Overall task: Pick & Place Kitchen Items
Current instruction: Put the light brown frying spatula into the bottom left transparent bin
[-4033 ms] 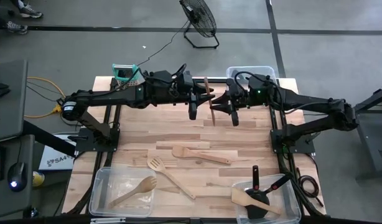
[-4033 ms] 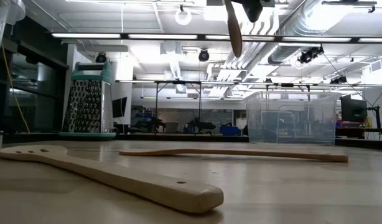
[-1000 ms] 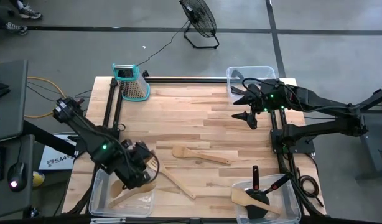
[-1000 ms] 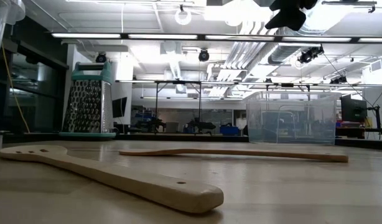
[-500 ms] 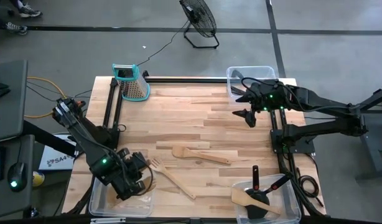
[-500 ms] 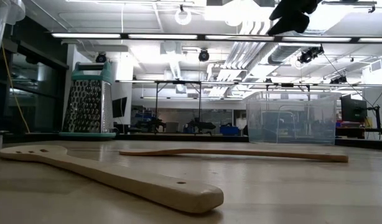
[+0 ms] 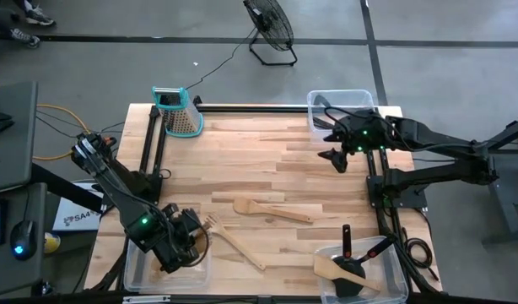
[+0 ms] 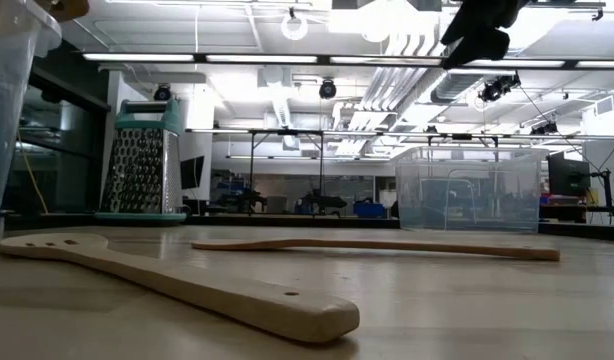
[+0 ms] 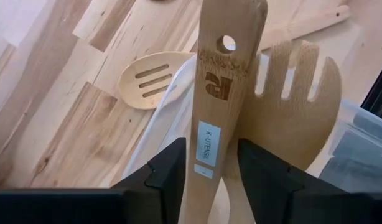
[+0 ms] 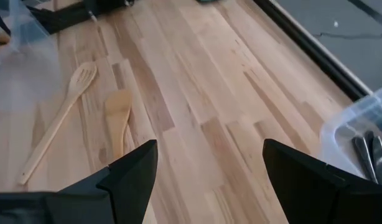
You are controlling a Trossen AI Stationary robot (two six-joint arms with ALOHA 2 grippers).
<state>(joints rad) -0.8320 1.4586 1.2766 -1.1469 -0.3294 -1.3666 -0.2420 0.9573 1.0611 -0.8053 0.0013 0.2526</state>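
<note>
Hovering left gripper (image 9: pixel 206 177) around wooden spoon handle (image 9: pixel 225 81)

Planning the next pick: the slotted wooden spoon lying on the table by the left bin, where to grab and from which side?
Probably the slotted wooden spoon at mid-handle, from straight above, jaws set across the shaft. It lies flat and diagonal on the table, with bare wood on both sides there. Its slotted head sits close to the left bin and the left gripper.

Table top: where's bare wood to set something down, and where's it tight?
Free: the wide patch between the box grater, the right gripper and the wooden spatula. Tight: the near edge, with the slotted spoon beside the left bin, and the right bin holding utensils.
</note>
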